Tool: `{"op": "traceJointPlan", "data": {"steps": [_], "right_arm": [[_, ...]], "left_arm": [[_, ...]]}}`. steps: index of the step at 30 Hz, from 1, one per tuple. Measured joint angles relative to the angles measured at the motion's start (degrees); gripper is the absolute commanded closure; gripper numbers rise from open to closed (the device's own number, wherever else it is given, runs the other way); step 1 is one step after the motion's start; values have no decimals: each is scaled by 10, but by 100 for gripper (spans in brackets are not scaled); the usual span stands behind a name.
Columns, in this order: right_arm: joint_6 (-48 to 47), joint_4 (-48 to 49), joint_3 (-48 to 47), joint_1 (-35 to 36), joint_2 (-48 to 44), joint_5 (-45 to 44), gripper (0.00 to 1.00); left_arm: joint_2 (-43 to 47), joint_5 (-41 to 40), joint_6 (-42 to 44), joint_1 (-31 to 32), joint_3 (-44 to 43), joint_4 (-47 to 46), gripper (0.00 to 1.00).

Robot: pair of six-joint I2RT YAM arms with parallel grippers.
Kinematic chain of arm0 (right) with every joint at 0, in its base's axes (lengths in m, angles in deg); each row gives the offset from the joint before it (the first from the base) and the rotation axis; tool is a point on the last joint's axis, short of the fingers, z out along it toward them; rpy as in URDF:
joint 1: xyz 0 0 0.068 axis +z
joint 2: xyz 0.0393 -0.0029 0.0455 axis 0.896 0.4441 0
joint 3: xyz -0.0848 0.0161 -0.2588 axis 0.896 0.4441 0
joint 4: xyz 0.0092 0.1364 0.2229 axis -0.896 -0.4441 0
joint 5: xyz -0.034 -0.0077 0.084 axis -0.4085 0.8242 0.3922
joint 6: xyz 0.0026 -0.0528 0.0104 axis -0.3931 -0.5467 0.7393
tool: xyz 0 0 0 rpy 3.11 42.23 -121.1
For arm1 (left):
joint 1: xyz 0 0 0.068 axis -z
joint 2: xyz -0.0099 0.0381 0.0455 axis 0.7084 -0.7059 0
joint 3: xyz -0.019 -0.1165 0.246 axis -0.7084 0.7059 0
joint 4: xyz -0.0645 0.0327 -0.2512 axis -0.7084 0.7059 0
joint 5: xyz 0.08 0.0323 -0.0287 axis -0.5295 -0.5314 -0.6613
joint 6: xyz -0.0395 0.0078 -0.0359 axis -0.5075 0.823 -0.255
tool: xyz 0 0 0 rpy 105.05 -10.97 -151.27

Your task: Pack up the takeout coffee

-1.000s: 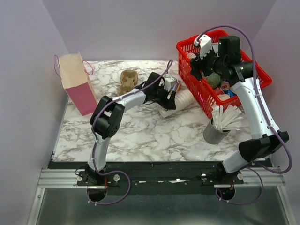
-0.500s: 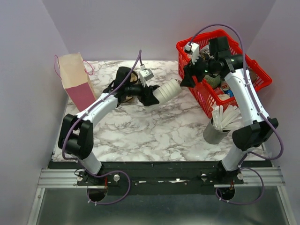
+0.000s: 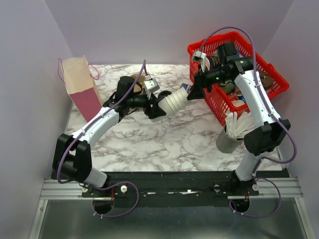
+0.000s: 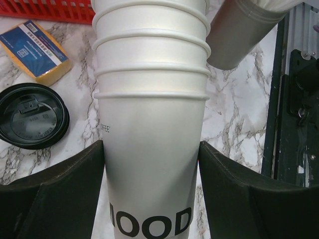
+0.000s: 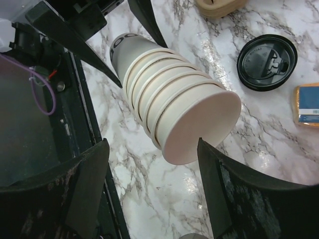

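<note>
Left gripper (image 3: 154, 105), at the middle of the top view, has its jaws clenched on the base of the stack of nested white cups (image 3: 174, 101). The stack hangs sideways over the marble bench (image 3: 149, 144), rims pointing to the right of the frame. Right gripper (image 3: 192, 89) faces the stack's open end with jaws spread wide and grasping nothing; whether they touch the rim I cannot tell. Of the takeout coffee only the black lid (image 5: 266, 62) is plain: it lies flat on the bench in the upper right of the right wrist view, just beside a blue and yellow block (image 5: 309, 104). Its own cup I cannot pick out
</note>
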Motion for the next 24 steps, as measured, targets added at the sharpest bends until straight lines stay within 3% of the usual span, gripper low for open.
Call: {"op": "traceJointPlan", "data": {"steps": [11,20,24], "right_arm": [[2,-4,8,0,29,39,23],[3,-11,9,0,51,93,48],[1,-17,13,0,51,103,70]], "left_arm": [[18,0,12,1,0,-8,33],[18,-5,12,14,0,-11,32],[18,-9,13,21,0,-13,31]]}}
